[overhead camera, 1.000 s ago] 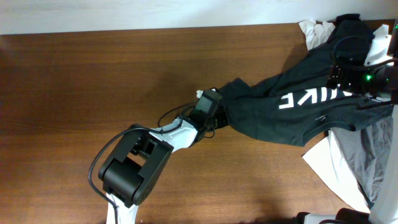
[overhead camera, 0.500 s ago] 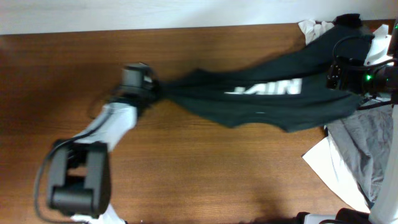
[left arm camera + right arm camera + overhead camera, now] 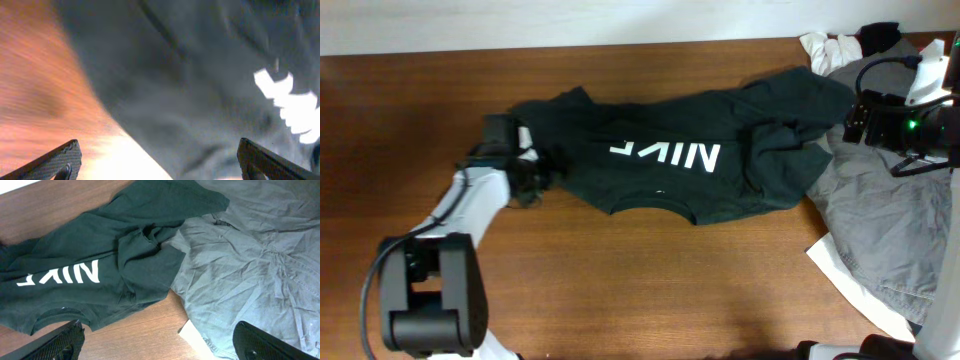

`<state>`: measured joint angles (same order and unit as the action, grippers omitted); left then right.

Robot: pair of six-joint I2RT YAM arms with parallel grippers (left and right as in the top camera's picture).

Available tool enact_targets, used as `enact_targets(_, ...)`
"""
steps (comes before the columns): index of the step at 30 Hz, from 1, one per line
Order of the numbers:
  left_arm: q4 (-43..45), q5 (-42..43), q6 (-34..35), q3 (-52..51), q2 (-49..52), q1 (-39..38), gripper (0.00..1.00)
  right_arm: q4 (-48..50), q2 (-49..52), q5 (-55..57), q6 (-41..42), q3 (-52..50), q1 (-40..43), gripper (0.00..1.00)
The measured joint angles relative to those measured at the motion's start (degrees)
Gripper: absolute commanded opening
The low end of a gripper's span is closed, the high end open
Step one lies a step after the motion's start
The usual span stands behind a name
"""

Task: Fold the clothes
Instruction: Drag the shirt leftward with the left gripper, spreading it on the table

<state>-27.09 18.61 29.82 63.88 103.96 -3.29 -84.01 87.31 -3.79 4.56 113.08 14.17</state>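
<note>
The clothes, a black T-shirt (image 3: 670, 150) with white NIKE lettering, lie loosely spread and creased across the middle of the table, print up. My left gripper (image 3: 532, 172) is at the shirt's left edge, open. Its wrist view is blurred: the open gripper (image 3: 162, 167) has nothing between its fingers, above the shirt's (image 3: 200, 75) edge and bare wood. My right gripper (image 3: 868, 120) hangs open at the shirt's right end. In its own view, the right gripper (image 3: 160, 342) is above the grey garment, with the shirt (image 3: 100, 255) to the left below it.
A grey garment (image 3: 890, 220) (image 3: 250, 255) lies at the right, partly under the shirt's right end. A white cloth (image 3: 850, 270) (image 3: 195, 332) sticks out beneath it. More white and black fabric (image 3: 835, 45) sits at the back right corner.
My left gripper dragged the shirt leftward across the table, then opened and let it go. The shirt now lies spread out. The right arm has stayed in place.
</note>
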Motion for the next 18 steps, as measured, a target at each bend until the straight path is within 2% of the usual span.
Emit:
enact_targets(4,-0.17,0.35,2.4,-0.96,1.2,-6.43,0.98,0.0,0.0,-0.02,-0.02,0.0,0.0,0.99)
enact_targets(7,0.17,-0.22,4.7,-1.03,2.45,-10.69,0.89,0.0,0.0,0.0,0.02,0.0,0.0,0.99)
enact_targets(8,0.15,-0.44,5.22,-1.03,2.67,-11.39,0.76,0.0,0.0,-0.02,-0.02,0.0,0.0,0.99)
enact_targets(10,0.22,-0.72,6.62,-0.74,3.32,-12.85,0.38,0.0,0.0,0.0,-0.02,0.0,0.0,0.99)
enact_targets(11,0.28,-0.85,7.41,-0.59,3.93,-13.38,0.23,-0.02,0.0,-0.02,-0.04,0.0,0.0,0.99)
enact_targets(13,0.33,-0.81,7.98,-0.48,4.94,-13.73,0.02,0.0,0.0,-0.02,0.02,0.0,0.0,0.99)
enact_targets(18,-0.15,-0.76,8.61,-0.39,5.99,-13.4,0.0,0.0,0.0,-0.02,0.0,0.0,0.0,0.99)
